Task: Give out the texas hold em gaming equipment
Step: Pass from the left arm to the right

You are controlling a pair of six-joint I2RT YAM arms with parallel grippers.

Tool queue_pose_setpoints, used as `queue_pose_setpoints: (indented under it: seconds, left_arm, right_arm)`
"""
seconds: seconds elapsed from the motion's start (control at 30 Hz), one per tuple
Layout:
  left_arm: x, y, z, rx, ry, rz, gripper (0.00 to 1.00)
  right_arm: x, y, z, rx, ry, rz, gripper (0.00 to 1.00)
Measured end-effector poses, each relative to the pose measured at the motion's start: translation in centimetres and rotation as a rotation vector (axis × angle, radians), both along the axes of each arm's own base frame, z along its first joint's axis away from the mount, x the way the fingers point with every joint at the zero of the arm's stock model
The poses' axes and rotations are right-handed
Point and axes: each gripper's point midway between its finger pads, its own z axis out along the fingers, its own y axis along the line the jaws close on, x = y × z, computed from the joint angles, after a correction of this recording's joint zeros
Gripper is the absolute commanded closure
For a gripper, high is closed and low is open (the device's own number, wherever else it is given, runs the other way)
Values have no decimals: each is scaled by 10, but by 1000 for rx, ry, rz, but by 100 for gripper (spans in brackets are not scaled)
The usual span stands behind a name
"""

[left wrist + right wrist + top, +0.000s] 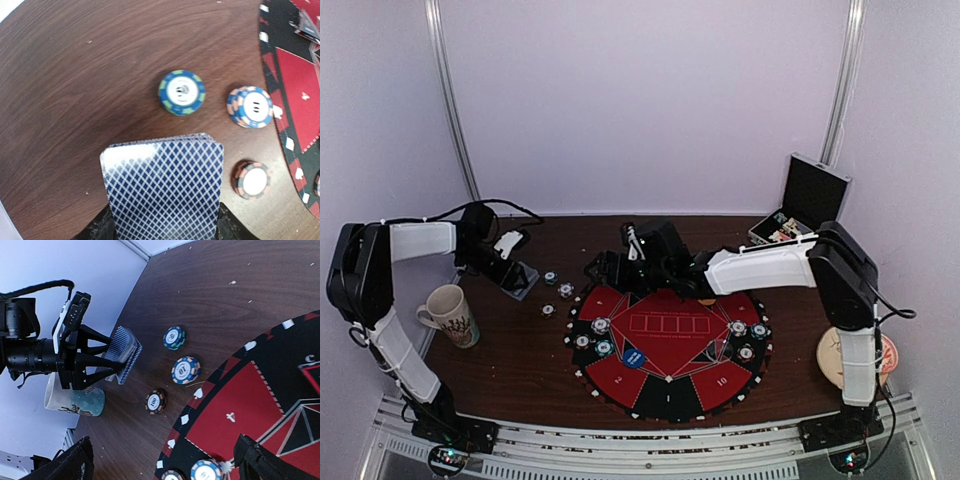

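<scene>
A deck of blue diamond-backed playing cards point(162, 185) sits between the fingers of my left gripper point(162, 222), which is shut on its sides low over the table. Past the deck lie a green-blue poker chip point(182, 92), a blue-orange chip stack point(250, 107) and a black-orange chip point(252, 180). In the top view the left gripper point(520, 277) is left of these chips point(566, 290). My right gripper point(165, 465) hangs open over the left edge of the round red-and-black mat point(665, 390), holding nothing. More chips point(600, 325) and a blue disc point(634, 357) lie on the mat.
A patterned mug point(450, 315) stands at the left, close in front of the left forearm. An open black case point(810, 200) stands at the back right. A round plate point(832, 350) lies at the right, by the right arm's base.
</scene>
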Motion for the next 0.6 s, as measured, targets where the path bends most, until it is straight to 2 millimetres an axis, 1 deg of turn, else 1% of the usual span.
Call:
queue_pose_setpoints:
  seconds: [0.13,0.3,0.47,0.6]
  left_arm:
    - [-11,-7,0,-25,3,-56,47]
    - [-26,-18,-2,-49,13,-131,47]
    - [-38,-33,9,-73,-21,-213,47]
    - [-49,-48,16,-94,-41,-280,48]
  right_arm:
    - [6,34,-16,73,59,41,4]
    - [15,68,-20,181,108,78,5]
    - [20,90,-20,255,139,101,7]
    - [19,100,-28,281,173,123,7]
